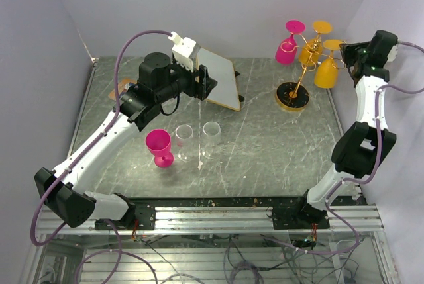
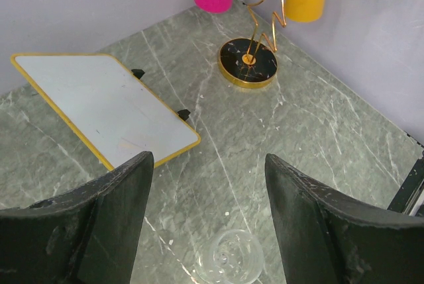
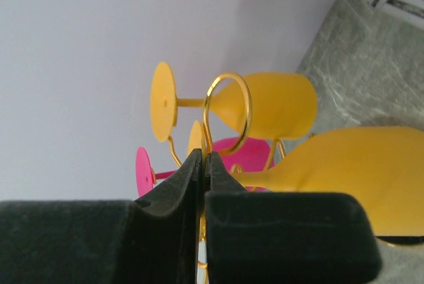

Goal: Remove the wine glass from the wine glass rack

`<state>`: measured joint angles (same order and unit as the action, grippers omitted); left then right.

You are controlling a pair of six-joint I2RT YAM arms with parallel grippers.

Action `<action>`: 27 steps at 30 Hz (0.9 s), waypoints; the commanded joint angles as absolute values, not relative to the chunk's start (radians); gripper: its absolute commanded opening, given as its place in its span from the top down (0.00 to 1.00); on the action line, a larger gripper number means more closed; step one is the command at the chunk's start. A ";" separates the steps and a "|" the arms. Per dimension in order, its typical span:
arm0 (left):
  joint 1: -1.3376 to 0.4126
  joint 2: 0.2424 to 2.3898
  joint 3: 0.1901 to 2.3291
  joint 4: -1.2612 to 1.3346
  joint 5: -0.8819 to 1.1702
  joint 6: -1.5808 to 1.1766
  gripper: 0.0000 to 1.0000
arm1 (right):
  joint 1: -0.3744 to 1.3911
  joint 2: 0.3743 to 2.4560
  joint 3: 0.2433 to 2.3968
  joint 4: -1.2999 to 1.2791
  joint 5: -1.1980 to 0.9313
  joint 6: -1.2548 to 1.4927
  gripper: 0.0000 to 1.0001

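Observation:
The wine glass rack (image 1: 292,96), thin gold wire on a round dark base (image 2: 248,63), stands at the back right. Hanging upside down from its ring arms are a pink glass (image 1: 287,51) and two yellow ones. My right gripper (image 1: 346,55) is at the rack's top on the right side. In the right wrist view it (image 3: 204,155) is shut on the thin foot of the nearest yellow wine glass (image 3: 358,178), right beside a gold ring arm (image 3: 248,108). My left gripper (image 2: 209,158) hangs open and empty over mid-table, above a clear glass (image 2: 228,257).
A pink glass (image 1: 159,146) and two clear glasses (image 1: 184,137) (image 1: 211,133) stand upright on the marble table in front of the left arm. A white board with a yellow rim (image 1: 218,77) lies at the back centre. Walls close in behind and on both sides.

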<state>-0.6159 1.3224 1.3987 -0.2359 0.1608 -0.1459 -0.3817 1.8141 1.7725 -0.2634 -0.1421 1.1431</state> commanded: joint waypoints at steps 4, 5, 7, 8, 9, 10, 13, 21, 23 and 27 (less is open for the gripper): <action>-0.609 1.329 1.396 -0.200 0.165 -0.141 0.22 | -0.418 1.702 1.691 -0.238 -0.095 1.189 1.00; -0.610 1.330 1.396 -0.199 0.166 -0.141 0.22 | -0.420 1.693 1.686 -0.241 -0.082 1.183 1.00; -0.610 1.331 1.396 -0.200 0.166 -0.142 0.22 | -0.424 1.677 1.681 -0.250 -0.057 1.172 1.00; -0.610 1.331 1.396 -0.200 0.167 -0.142 0.22 | -0.427 1.669 1.677 -0.250 -0.044 1.168 1.00; -0.610 1.331 1.396 -0.199 0.167 -0.142 0.22 | -0.430 1.659 1.670 -0.245 -0.033 1.159 1.00; -0.610 1.333 1.396 -0.198 0.167 -0.141 0.22 | -0.433 1.652 1.666 -0.247 -0.023 1.151 1.00; -0.610 1.336 1.397 -0.201 0.167 -0.142 0.22 | -0.445 1.632 1.676 -0.289 0.011 1.125 1.00; -0.610 1.339 1.402 -0.205 0.172 -0.144 0.21 | -0.453 1.473 1.604 -0.364 0.107 0.960 1.00; -0.610 1.337 1.402 -0.203 0.176 -0.148 0.21 | -0.452 1.402 1.540 -0.353 0.105 0.910 1.00; -0.610 1.327 1.398 -0.197 0.181 -0.155 0.21 | -0.451 1.230 1.373 -0.342 0.063 0.884 1.00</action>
<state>-0.6159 1.3354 1.3987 -0.2363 0.1623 -0.1467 -0.4450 1.3731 1.4914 -0.3553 0.0761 0.9588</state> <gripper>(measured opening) 0.784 0.013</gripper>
